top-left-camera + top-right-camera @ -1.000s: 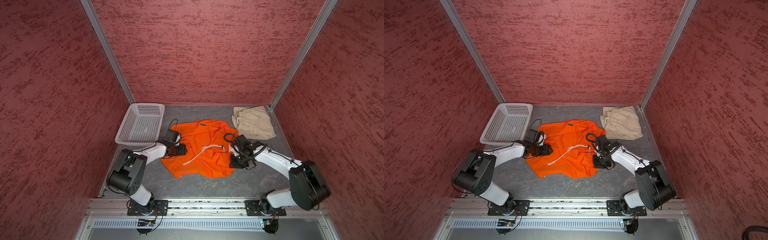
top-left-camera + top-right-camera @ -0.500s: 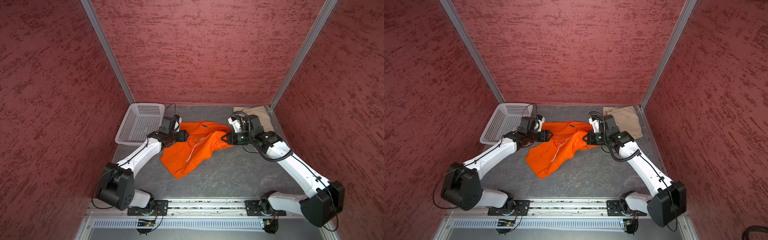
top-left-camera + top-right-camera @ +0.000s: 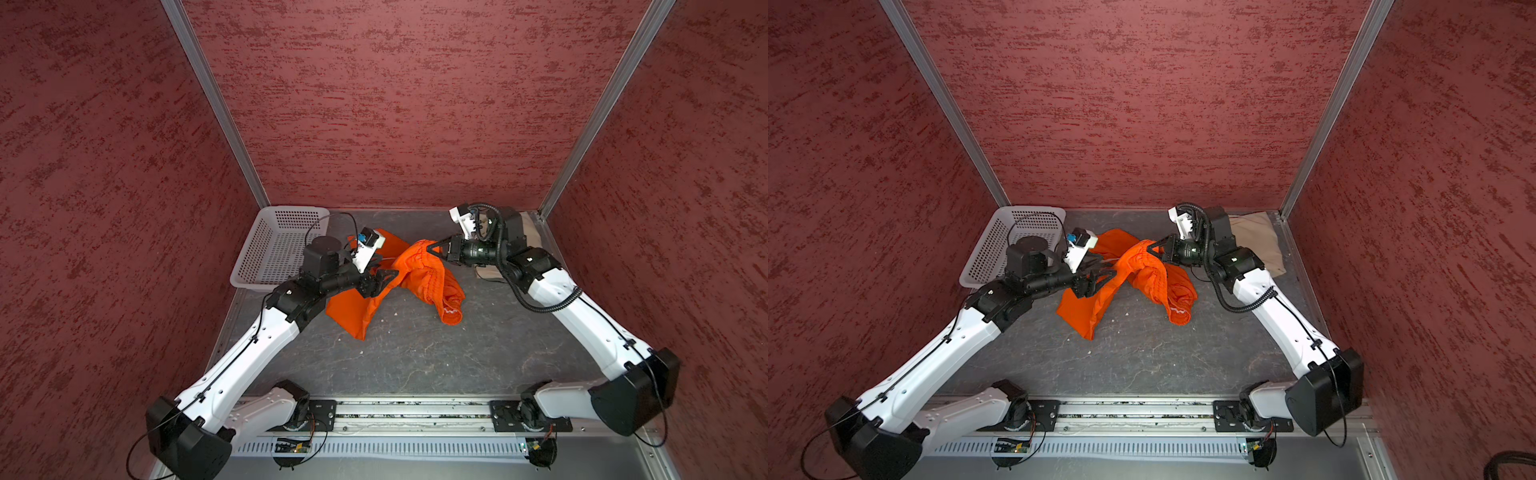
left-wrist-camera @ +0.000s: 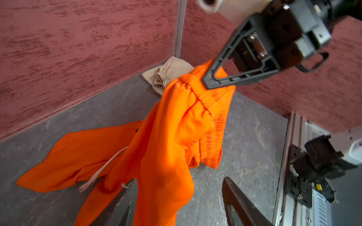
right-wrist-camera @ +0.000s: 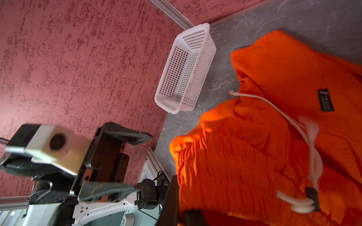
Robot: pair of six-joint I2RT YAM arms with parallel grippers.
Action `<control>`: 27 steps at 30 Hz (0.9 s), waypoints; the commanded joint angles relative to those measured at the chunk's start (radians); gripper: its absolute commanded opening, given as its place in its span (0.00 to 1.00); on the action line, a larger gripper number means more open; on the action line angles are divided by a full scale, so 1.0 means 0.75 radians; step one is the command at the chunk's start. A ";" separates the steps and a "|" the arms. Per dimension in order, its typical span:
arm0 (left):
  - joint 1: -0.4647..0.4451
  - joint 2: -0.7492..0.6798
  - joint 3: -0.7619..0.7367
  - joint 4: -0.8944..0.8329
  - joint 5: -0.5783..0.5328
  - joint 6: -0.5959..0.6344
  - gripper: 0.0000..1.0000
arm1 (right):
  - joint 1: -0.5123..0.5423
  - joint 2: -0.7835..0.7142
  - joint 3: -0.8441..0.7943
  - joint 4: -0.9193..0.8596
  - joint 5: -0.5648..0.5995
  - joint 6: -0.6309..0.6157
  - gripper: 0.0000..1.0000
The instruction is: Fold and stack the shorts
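Centrally in both top views, the orange shorts (image 3: 419,274) (image 3: 1142,270) hang as a twisted bundle over the grey tabletop (image 3: 415,353). The right fingers (image 3: 431,248) (image 3: 1152,248), reaching in from the upper right of the frame, are closed tight on the gathered waistband and hold it raised. Below this grip the cloth sags, and one leg spreads on the tabletop toward the lower left of the bundle. The left fingers (image 3: 388,273) (image 3: 1106,274) stand wide apart at the left edge of the cloth and clamp nothing. The left wrist view shows orange fabric (image 4: 166,137) hanging between them; whether it touches them cannot be told. A white drawstring (image 4: 109,164) (image 5: 274,105) dangles from the folds, and the right wrist view shows a small black label (image 5: 326,100) on the fabric. The beige shorts (image 3: 1260,241) (image 4: 172,68) lie in the upper right corner of the tabletop, partly hidden behind the right arm and apart from the orange pair. A white perforated basket (image 3: 270,249) (image 5: 186,68) stands at the upper left.
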 commanded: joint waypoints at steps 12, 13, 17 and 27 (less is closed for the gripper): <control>-0.276 0.145 -0.181 0.221 -0.501 0.336 0.68 | 0.004 -0.095 -0.276 0.349 -0.050 0.488 0.01; -0.287 0.154 -0.194 0.247 -0.524 0.341 0.68 | 0.005 -0.102 -0.288 0.364 -0.052 0.515 0.01; -0.312 0.204 -0.246 0.349 -0.591 0.368 0.68 | 0.004 -0.127 -0.318 0.398 -0.056 0.585 0.01; -0.341 0.291 -0.312 0.516 -0.721 0.393 0.56 | 0.007 -0.169 -0.365 0.448 -0.061 0.698 0.01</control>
